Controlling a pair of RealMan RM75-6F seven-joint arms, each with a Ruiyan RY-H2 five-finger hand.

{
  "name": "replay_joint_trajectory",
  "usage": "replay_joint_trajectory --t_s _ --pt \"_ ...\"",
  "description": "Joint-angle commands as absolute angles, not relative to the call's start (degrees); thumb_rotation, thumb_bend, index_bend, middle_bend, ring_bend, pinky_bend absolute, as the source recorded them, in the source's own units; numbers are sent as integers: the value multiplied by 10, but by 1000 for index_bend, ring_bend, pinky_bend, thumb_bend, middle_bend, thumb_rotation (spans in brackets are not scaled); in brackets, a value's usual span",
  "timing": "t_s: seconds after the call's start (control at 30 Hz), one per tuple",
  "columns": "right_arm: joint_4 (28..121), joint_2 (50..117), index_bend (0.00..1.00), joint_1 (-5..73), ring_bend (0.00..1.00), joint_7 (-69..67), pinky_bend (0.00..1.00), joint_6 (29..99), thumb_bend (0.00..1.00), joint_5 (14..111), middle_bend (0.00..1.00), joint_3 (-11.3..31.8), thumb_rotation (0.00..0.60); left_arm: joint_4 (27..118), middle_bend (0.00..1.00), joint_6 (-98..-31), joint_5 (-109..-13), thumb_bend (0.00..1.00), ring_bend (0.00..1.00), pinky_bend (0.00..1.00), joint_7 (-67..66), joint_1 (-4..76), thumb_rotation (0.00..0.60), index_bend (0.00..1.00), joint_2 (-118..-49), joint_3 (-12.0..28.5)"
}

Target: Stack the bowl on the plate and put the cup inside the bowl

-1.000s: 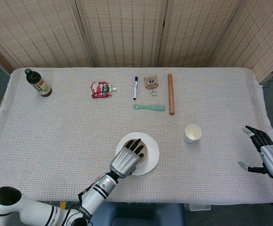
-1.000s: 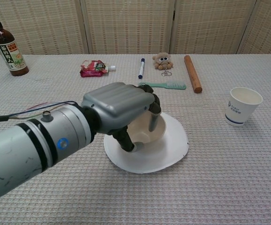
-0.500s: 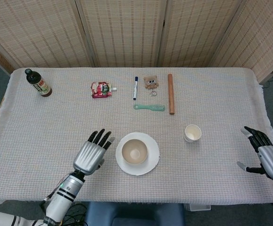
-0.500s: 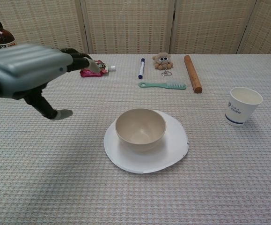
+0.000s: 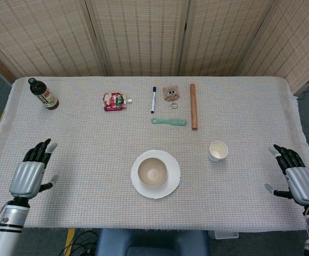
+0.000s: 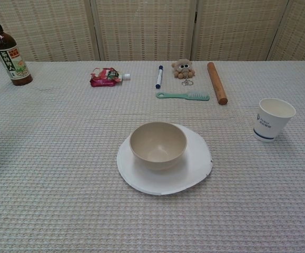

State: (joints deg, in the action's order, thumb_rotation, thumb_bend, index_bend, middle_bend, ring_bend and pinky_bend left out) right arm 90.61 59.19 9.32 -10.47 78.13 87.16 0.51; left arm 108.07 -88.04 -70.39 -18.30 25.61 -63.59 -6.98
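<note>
I find the bowl (image 6: 158, 145) seated upright on the plate (image 6: 194, 167) at table centre; the cup (image 6: 273, 119) stands upright on the cloth, well apart to the right; my left hand (image 5: 30, 175) is released, fingers spread, near the left table edge; my right hand (image 5: 296, 179) is likewise released, holding nothing, at the right edge.

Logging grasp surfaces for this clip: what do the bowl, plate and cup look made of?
Bowl: likely matte beige ceramic or plastic, thick smooth wall. Plate: probably thin white paper or plastic, with a slightly uneven rim. Cup: paper, with a rolled lip and printed blue band.
</note>
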Motion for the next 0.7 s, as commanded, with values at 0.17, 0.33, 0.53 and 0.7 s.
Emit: replay_joint_trajectory --t_s 0.17,0.33,0.53,0.7 --pt "995 559 0 140 0 -10 0 709 201 831 0 32 600 956 20 -883 -748 328 0 163 -28 174 600 6 -577 -81" --pt "1021 529 0 201 0 18 0 605 202 768 0 58 600 934 20 -873 -755 328 0 163 -3 150 600 13 -569 -78" --pt "967 528 0 309 0 -27 0 412 198 679 0 92 600 920 20 -872 -759 328 0 163 3 129 600 16 -571 -64" --pt "905 559 0 380 0 -21 0 308 197 640 0 95 600 918 20 -857 -755 328 0 163 0 124 600 18 -569 -51"
